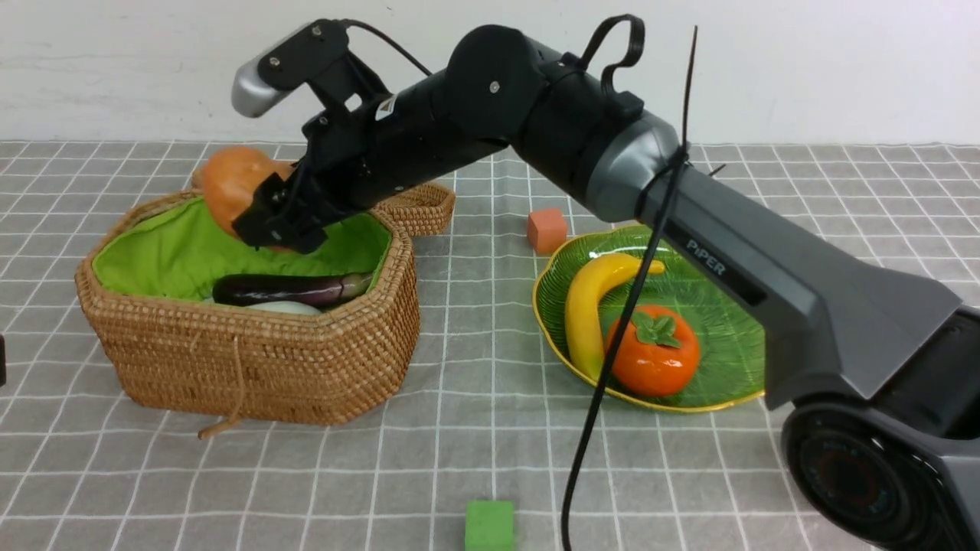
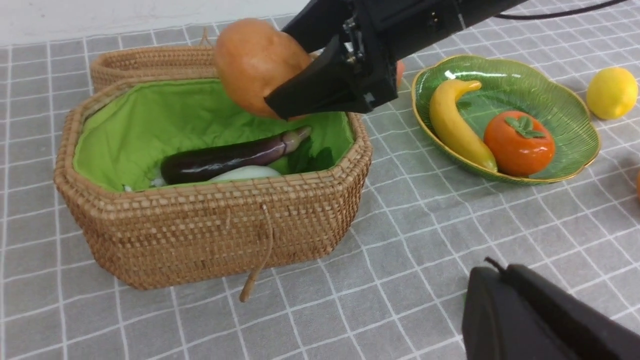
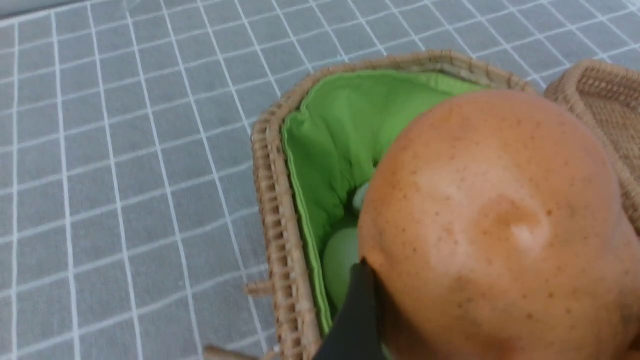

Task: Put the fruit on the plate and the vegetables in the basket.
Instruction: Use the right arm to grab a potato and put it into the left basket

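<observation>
My right gripper (image 1: 260, 218) is wide open around the tan speckled potato (image 1: 233, 187), holding it in the air over the back of the open wicker basket (image 1: 253, 360). One black finger (image 3: 357, 310) shows against the potato (image 3: 495, 225); the other is hidden behind it. A purple eggplant (image 1: 291, 289) and a white radish (image 1: 285, 308) lie inside on the green lining. The green plate (image 1: 712, 321) holds a banana (image 1: 589, 306) and a persimmon (image 1: 654, 352). A lemon (image 2: 611, 93) sits on the cloth beyond the plate. My left gripper (image 2: 492, 270) is shut and empty, high over the cloth.
The basket's woven lid (image 1: 417, 207) lies folded back behind it. An orange cube (image 1: 547, 229) sits behind the plate and a green cube (image 1: 490, 525) near the front edge. The right arm's black cable (image 1: 612, 344) hangs across the plate. Grey checked cloth covers the table.
</observation>
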